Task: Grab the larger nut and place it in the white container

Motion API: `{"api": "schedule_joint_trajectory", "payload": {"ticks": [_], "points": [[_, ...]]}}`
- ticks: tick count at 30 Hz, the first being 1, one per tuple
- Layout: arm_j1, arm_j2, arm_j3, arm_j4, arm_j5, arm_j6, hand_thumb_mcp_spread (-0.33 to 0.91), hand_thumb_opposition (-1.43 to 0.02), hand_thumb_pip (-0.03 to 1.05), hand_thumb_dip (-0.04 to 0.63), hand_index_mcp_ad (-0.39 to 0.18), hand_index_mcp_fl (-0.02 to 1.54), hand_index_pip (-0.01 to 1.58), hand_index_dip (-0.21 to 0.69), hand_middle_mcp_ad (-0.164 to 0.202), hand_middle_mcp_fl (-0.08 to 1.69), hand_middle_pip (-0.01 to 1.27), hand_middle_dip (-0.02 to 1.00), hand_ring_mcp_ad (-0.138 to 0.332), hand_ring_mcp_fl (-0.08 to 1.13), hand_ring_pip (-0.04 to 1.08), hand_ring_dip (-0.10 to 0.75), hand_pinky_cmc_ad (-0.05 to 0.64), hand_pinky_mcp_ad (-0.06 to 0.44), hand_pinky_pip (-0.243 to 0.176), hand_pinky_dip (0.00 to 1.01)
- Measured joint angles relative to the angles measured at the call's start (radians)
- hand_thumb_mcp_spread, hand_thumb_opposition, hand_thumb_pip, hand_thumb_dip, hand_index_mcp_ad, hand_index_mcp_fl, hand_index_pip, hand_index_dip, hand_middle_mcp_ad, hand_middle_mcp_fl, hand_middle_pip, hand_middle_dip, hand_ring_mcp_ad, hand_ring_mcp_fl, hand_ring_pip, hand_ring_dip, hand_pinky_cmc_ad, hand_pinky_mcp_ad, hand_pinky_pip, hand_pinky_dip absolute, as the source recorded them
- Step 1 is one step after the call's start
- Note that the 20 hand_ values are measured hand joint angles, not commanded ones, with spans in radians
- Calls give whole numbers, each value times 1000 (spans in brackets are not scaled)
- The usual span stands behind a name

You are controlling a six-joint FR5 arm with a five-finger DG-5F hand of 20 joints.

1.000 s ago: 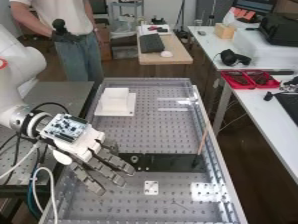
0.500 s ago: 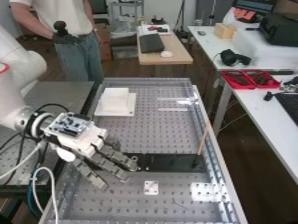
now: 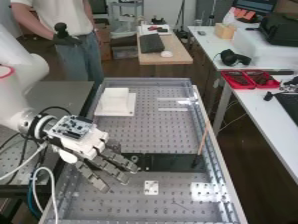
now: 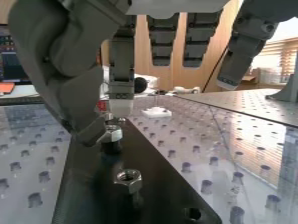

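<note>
Hex nut [image 4: 128,176] near the left end of the black plate [image 4: 86,195], hole up, axis upright.
Lowered slightly since a second ago, the hand [image 3: 86,146] slants downward, fingers straight, thumb apart; white container [image 3: 116,97] near the far left corner.

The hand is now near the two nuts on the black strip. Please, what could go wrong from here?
The thumb of the hand is close beside one nut; closing unevenly might push it away instead of gripping it.

The other nut stands on the same black strip, so the wrong one could be picked.

The white container is farther along the bench, so a weak grip may drop the nut on the way.
</note>
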Motion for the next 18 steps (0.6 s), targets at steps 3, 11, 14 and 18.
{"api": "schedule_joint_trajectory", "payload": {"ticks": [3,11,14,18], "points": [[0,-6,-2,10,4,-4,328,-880,721,206,-138,21,1557,152,70,0,126,227,131,0,168,152,382,307,-89,632],[-5,-13,1,23,7,-7,333,-880,721,225,-138,21,1557,152,70,0,120,220,131,2,180,138,382,307,-89,661],[-10,-15,7,16,2,-6,337,-885,721,225,-138,21,1557,152,70,3,124,216,131,2,202,136,382,311,-89,679],[-16,-17,15,1,-12,-8,337,-881,721,225,-138,21,1557,152,70,3,124,216,131,2,202,136,375,307,-89,681]]}}
